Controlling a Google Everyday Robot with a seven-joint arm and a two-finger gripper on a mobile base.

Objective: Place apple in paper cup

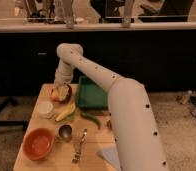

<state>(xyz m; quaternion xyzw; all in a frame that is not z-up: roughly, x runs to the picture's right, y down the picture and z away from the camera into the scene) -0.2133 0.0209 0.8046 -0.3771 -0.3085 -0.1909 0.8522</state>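
Wooden bench point(41, 165), near to far: orange bowl point(39, 143); fork point(80, 146); metal cup point(65, 132); banana point(66, 112); green pepper point(91, 118); white paper cup point(45, 108); green tray point(93, 93); apple point(59, 93) at far left, under end effector point(61, 88). Grip state: cannot tell.

The thick white robot arm point(116, 95) reaches up from the lower right, bends at its elbow, and lowers its claw point(61, 91) at far left.
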